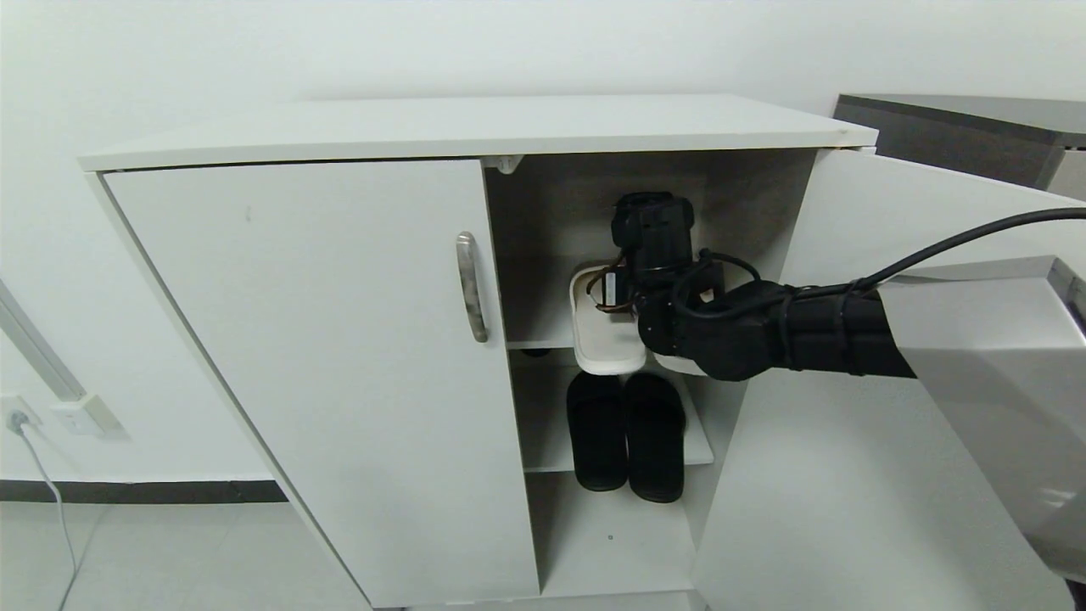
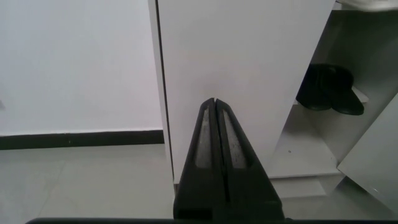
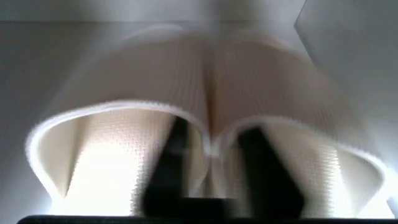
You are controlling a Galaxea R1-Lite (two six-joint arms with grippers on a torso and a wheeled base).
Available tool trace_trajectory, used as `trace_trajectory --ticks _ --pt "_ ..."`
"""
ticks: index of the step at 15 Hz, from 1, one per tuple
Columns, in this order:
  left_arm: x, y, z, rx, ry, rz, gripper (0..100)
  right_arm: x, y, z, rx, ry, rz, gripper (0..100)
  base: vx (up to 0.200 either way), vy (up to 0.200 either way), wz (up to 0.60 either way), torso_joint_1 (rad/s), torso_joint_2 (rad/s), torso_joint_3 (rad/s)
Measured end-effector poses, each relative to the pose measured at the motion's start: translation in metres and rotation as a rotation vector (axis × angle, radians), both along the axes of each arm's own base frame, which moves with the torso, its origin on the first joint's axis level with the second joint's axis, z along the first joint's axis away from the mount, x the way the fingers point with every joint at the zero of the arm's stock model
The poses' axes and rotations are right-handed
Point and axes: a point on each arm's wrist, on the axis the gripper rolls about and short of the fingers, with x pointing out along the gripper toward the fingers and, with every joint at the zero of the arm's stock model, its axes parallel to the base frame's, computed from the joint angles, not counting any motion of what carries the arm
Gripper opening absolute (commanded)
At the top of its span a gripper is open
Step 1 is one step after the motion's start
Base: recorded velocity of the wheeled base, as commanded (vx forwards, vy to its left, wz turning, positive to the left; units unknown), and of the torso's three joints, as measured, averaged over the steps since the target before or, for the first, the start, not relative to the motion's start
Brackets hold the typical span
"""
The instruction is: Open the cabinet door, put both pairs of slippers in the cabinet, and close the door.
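The white cabinet [image 1: 475,127] has its right door [image 1: 848,475] swung open and its left door [image 1: 339,356] closed. A black pair of slippers [image 1: 628,441] lies on the lower shelf, heels over the front edge, and shows as the black pair [image 2: 329,90] in the left wrist view. My right gripper [image 1: 626,293] reaches into the upper compartment, partly open at a white pair of slippers [image 1: 604,339] whose heels stick out past the upper shelf. In the right wrist view its fingers [image 3: 177,155] sit inside the white slippers' [image 3: 124,81] straps. My left gripper [image 2: 215,104] is shut and empty, low before the left door [image 2: 242,56].
A metal handle [image 1: 471,287] is on the closed left door. The open right door stands close beside my right arm. A grey unit [image 1: 976,127] stands behind at the right. A wall socket with a cable [image 1: 17,420] is at the far left, above bare floor [image 2: 81,180].
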Motion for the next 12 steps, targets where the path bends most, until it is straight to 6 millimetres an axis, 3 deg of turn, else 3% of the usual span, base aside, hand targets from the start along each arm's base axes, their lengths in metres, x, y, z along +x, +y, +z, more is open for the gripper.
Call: trace_trajectory --ticks 5,12 --pt "0.0 0.0 0.0 0.0 0.0 0.001 0 -0.01 0.002 0.0 -0.012 0.022 0.012 100 0.0 0.0 0.0 0.0 0.0 0.0" --pt "0.0 0.0 0.0 0.001 0.0 0.001 0 -0.049 0.002 0.005 -0.028 0.049 0.033 100 0.0 0.0 0.0 0.0 0.0 0.0"
